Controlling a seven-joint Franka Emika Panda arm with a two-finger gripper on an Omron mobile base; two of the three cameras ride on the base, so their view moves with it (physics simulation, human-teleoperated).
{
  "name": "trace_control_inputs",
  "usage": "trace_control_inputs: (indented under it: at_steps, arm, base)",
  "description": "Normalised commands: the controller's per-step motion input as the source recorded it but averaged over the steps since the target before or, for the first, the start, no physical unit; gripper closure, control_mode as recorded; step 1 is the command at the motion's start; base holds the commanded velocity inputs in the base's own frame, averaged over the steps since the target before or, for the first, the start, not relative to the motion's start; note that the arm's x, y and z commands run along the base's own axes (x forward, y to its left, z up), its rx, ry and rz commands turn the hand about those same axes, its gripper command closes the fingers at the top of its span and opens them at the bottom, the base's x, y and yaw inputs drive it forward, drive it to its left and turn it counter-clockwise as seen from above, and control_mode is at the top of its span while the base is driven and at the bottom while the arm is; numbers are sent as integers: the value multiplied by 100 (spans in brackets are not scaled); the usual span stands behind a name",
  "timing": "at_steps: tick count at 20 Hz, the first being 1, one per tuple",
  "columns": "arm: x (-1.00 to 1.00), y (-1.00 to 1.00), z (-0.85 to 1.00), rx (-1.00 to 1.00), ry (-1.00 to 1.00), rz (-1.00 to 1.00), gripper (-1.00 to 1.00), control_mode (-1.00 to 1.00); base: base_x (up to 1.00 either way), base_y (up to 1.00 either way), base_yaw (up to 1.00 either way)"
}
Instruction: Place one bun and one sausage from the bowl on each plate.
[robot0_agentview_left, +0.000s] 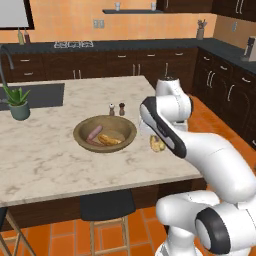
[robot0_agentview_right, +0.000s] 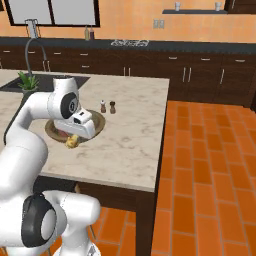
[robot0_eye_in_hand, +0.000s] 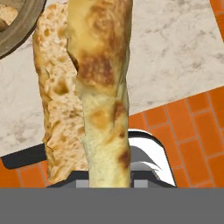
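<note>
The marble island counter (robot0_agentview_left: 60, 160) spans the scene, edged by dark cabinetry and orange floor tiles (robot0_agentview_right: 210, 165). The white arm (robot0_agentview_left: 200, 150) bends over the counter's near right corner. On the counter sits the wide olive-brown bowl (robot0_agentview_left: 80, 131), its rim also seen at the upper left corner of the hand view (robot0_eye_in_hand: 22, 30); inside it lie a pinkish sausage (robot0_agentview_left: 94, 134) and a golden bun (robot0_agentview_left: 110, 139), side by side. A potted plant (robot0_agentview_left: 18, 102) stands at the far left of the counter, near the dark sink (robot0_agentview_left: 42, 95). A second bun (robot0_eye_in_hand: 103, 87) hangs from the gripper (robot0_agentview_left: 159, 140) just right of the bowl and above the counter; in the hand view it runs lengthwise up from the fingertips, its browned crust and its pale crumb face both visible. The finger tips show on either side of the bun, held apart by its width, and the gripper is closed upon it. Two small shakers (robot0_agentview_left: 116, 109) stand just behind the bowl.
</note>
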Motion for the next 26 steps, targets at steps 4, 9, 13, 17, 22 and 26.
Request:
trace_control_inputs:
  at_steps: [4, 9, 13, 17, 22, 26]
  arm:
    - [-6, -6, 0, 1, 0, 0, 100, -100]
    - [-1, 11, 0, 0, 0, 0, 100, 100]
    - [0, 0, 0, 0, 0, 0, 100, 100]
    - [0, 0, 0, 0, 0, 0, 100, 100]
    - [0, 0, 0, 0, 0, 0, 100, 100]
    - [0, 0, 0, 0, 0, 0, 100, 100]
  base:
    - [0, 0, 0]
    - [-3, 12, 0]
    - [-29, 99, 0]
    - [-26, 100, 0]
    - [-23, 100, 0]
    - [-3, 100, 0]
